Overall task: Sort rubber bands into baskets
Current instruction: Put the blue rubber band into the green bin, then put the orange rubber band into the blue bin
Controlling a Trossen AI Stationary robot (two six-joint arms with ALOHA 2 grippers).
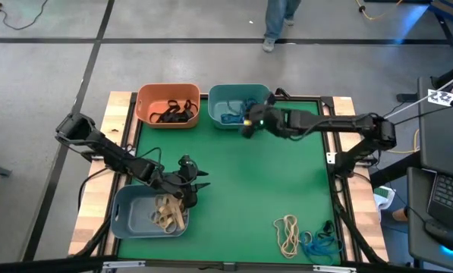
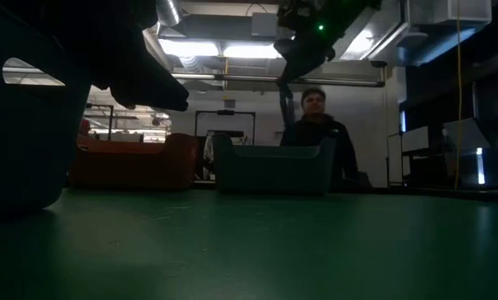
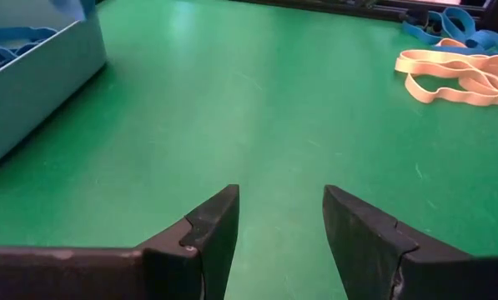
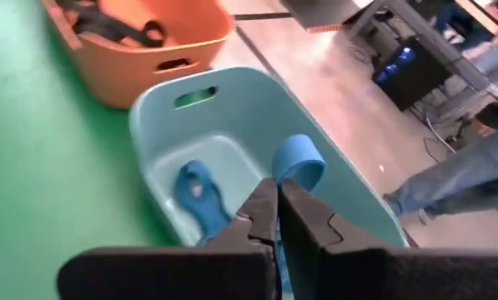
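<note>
Blue band [image 4: 299,162] in right hand [image 4: 278,208]

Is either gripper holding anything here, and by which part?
The right gripper pinches a blue rubber band near its upper end, over the teal basket. The left gripper is open, empty.

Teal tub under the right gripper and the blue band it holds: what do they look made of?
The teal rounded-rectangular tub looks like moulded plastic: smooth matte walls, cut-out handle slot. The flat blue band, pinched in the right gripper, looks like rubber; it curls in a soft loop, though that is a guess.
</note>
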